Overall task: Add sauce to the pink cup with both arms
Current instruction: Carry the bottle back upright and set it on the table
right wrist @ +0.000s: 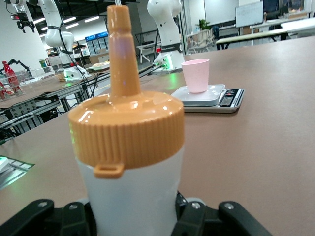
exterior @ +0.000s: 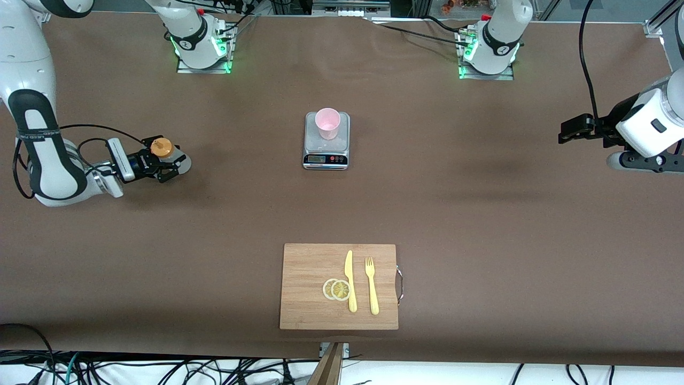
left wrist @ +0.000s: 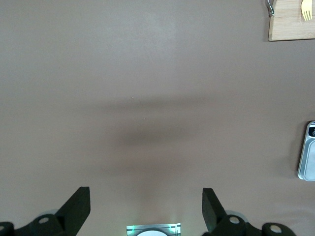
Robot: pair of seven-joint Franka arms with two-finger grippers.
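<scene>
While clamped in right gripper point(exterior: 170, 162) jaws, sauce point(exterior: 162, 148) stands upright.

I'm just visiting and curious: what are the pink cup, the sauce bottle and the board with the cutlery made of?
The pink cup looks like thin, slightly see-through plastic. The sauce bottle seems to be soft whitish plastic, with a glossy ribbed orange cap. The board shows pale grain, probably wood or bamboo.
</scene>
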